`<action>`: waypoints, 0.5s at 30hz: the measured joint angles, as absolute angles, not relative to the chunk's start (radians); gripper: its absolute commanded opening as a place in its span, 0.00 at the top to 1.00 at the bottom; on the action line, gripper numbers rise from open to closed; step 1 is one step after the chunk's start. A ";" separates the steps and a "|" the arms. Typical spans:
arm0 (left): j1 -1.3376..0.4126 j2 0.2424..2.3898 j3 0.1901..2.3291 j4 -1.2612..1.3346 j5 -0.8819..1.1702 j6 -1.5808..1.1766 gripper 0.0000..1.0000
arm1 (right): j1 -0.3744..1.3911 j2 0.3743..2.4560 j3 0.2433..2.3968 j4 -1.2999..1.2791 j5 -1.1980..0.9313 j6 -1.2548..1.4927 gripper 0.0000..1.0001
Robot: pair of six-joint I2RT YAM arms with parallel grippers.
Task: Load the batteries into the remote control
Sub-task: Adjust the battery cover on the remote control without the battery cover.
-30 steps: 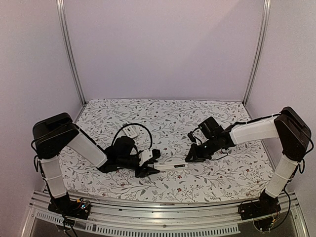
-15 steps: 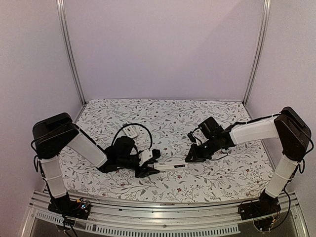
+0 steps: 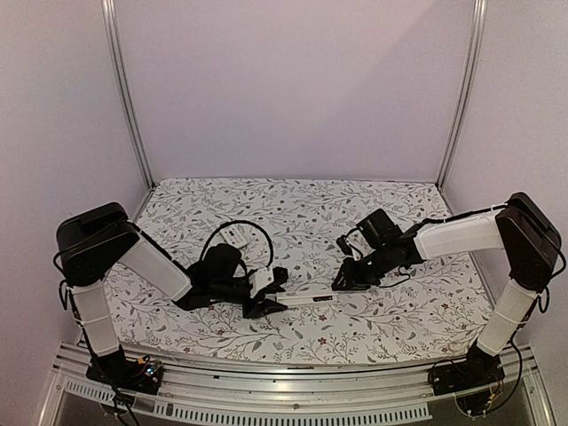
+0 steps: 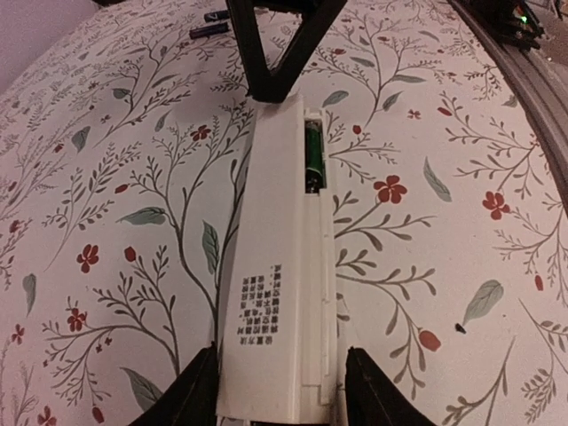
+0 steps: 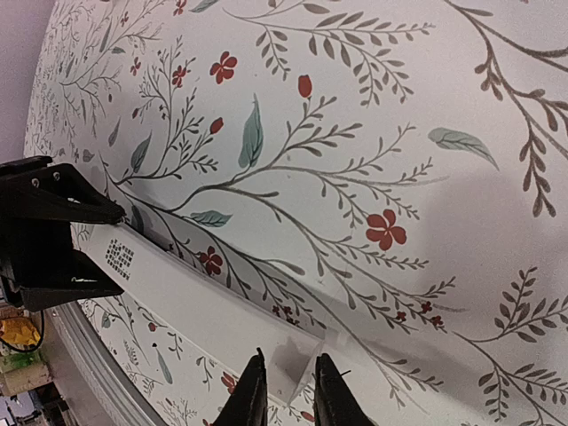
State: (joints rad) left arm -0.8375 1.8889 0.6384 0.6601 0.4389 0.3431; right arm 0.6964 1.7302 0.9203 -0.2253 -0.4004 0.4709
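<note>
Remote: the long white plastic remote control (image 4: 277, 293) lies back-up on the white cloth printed with leaves and red flowers (image 4: 106, 177), running from the bottom centre of the left wrist view up to near the top of it. Its battery bay is uncovered.
Battery in bay: one slim green and dark battery (image 4: 312, 155) lies in the open slot, right of centre in the upper part of that view.
Loose batteries: two small dark cylinders (image 4: 211, 31) lie on the cloth at the upper left of the same view, well apart from the remote.
Left gripper (image 4: 282, 359): clamped on the near end of the remote, one black finger against each long side.
Right gripper (image 5: 288, 377): its black fingers (image 5: 253, 395) are only a narrow slit apart at the bottom centre of the right wrist view, tips down at the far end of the remote, with nothing seen between them.
Other: a small flat white piece (image 3: 236, 235) lies inside a loop of black cable (image 3: 253, 227), left of centre in the top view.
</note>
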 measured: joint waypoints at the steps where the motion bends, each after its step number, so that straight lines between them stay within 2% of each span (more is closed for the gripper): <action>1: -0.838 1.889 0.638 0.660 0.439 0.343 0.52 | 0.698 1.729 0.920 -0.225 -0.400 0.471 0.82; 4: -0.838 1.888 0.638 0.660 0.441 0.343 0.52 | 0.703 1.723 0.920 -0.226 -0.400 0.471 0.81; 10: -0.840 1.862 0.634 0.660 0.441 0.343 0.50 | 0.707 1.714 0.924 -0.249 -0.391 0.453 0.73; 15: -0.841 1.834 0.625 0.660 0.437 0.345 0.47 | 0.707 1.695 0.975 -0.307 -0.365 0.373 0.54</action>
